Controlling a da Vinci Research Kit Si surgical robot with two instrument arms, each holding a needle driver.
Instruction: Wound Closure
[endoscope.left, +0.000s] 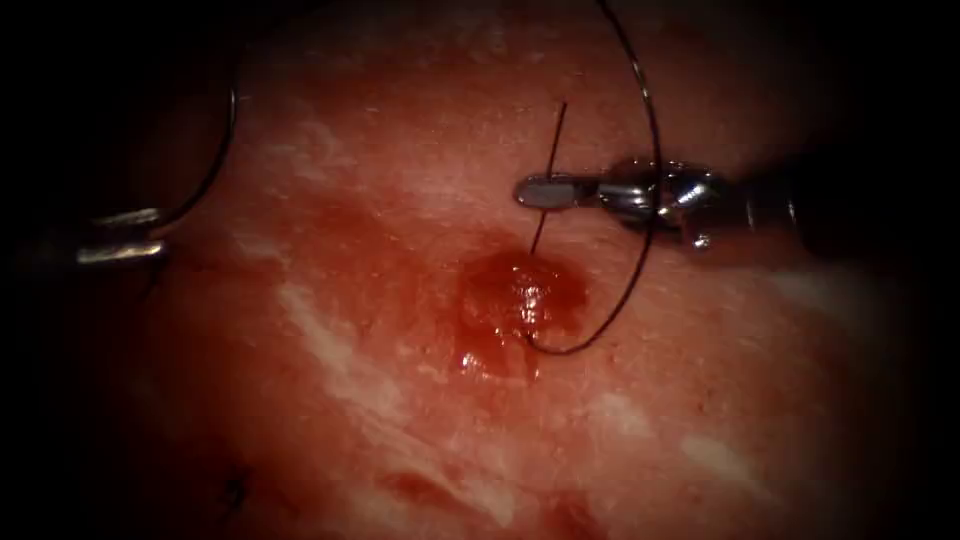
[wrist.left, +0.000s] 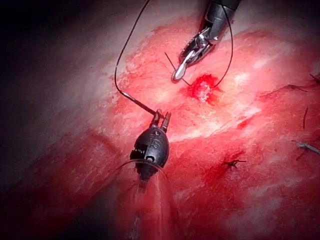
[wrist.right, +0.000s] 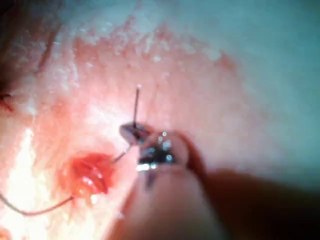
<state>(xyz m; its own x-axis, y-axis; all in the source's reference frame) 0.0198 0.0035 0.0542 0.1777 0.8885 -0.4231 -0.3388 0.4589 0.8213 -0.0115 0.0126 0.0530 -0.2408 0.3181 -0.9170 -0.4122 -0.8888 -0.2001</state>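
- The needle (endoscope.left: 205, 178) is a thin dark curve at the far left of the endoscope view, well left of the wound and clear of the tissue (endoscope.left: 400, 420); I cannot tell which end points where.
- My left end effector (endoscope.left: 125, 235) is clenched on the needle near one end of its curve.
- My right end effector (endoscope.left: 548, 191) is clenched on the thread (endoscope.left: 652, 150), gripping a short straight strand that rises from the wound and ends in a free tip above the jaws.
- The wound (endoscope.left: 520, 295) lies just below my right end effector, a wet patch of red fluid (endoscope.left: 490, 340).
- A long loop of thread leaves the wound, sweeps right and up across my right tool's wrist, and runs out of the top.
- In the left wrist view, a dark stitch (wrist.left: 231, 163) sits on the tissue, apart from the wound.
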